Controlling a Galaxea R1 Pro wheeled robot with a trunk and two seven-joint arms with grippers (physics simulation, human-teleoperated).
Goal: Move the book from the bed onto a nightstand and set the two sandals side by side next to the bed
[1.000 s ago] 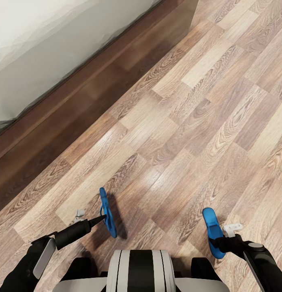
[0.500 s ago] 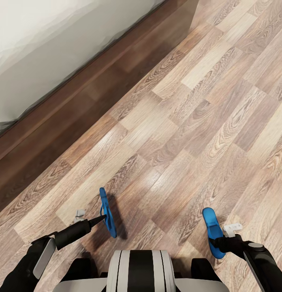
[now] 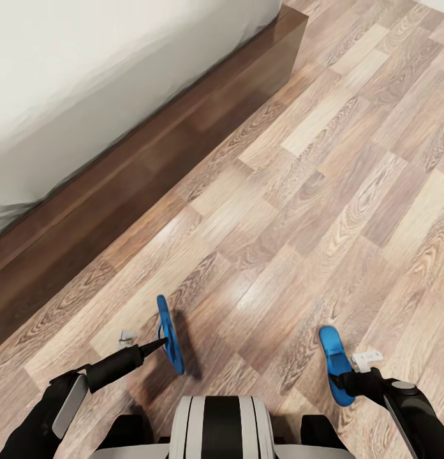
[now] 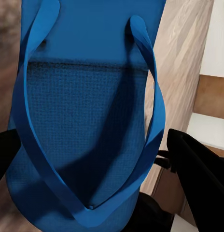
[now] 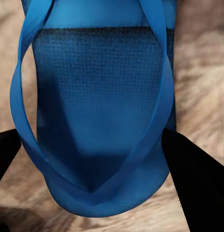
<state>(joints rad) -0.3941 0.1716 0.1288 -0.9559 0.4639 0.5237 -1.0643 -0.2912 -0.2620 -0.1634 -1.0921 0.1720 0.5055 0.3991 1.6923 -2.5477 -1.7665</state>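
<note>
Two blue sandals hang above the plank floor (image 3: 298, 191), one in each gripper. Left gripper (image 3: 159, 343) is clamped on the left sandal (image 3: 169, 335), whose sole sits between its dark fingers (image 4: 199, 179). Right gripper (image 3: 340, 381) likewise pinches the right sandal (image 3: 335, 366). Beyond the left jaws lies the bed (image 3: 120, 83).

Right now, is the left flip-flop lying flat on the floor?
No. The left sandal stands on edge, held up by the left end effector.
</note>
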